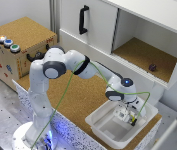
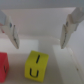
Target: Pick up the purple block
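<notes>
Below the gripper [image 2: 40, 31] sit a yellow block [image 2: 36, 65] with black letters and a red block [image 2: 3, 64], inside a white bin [image 1: 100, 125].

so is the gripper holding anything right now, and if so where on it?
Nothing is held. The gripper is open, fingers spread with an empty gap, above the yellow block and red block in the white bin.

Just below my gripper [image 2: 40, 31], the yellow block [image 2: 37, 65] carries black letters: an "I" on its upper face and a "U" on the face turned toward my wrist camera. I can read nothing else in either view.
</notes>
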You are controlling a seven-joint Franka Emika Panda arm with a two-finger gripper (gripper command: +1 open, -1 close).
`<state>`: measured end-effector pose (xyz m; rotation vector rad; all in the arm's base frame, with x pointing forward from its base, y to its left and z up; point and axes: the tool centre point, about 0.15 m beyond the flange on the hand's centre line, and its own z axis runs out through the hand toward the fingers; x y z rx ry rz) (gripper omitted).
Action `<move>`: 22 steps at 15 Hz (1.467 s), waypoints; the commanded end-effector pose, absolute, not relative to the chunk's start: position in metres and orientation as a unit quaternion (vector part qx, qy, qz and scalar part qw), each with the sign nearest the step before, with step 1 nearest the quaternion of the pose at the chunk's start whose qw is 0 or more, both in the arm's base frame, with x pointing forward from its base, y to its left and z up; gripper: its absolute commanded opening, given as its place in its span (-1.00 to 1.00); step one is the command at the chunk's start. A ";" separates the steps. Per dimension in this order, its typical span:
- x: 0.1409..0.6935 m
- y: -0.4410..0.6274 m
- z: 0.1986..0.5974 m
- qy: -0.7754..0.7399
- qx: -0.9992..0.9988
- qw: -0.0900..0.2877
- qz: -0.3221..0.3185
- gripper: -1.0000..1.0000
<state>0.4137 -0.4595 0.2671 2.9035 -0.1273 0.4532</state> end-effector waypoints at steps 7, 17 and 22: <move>0.473 -0.370 0.403 -0.043 0.966 0.007 0.254 1.00; 0.569 -0.350 0.488 -0.075 0.952 -0.002 0.298 1.00; 0.606 -0.360 0.509 -0.087 0.951 0.010 0.295 1.00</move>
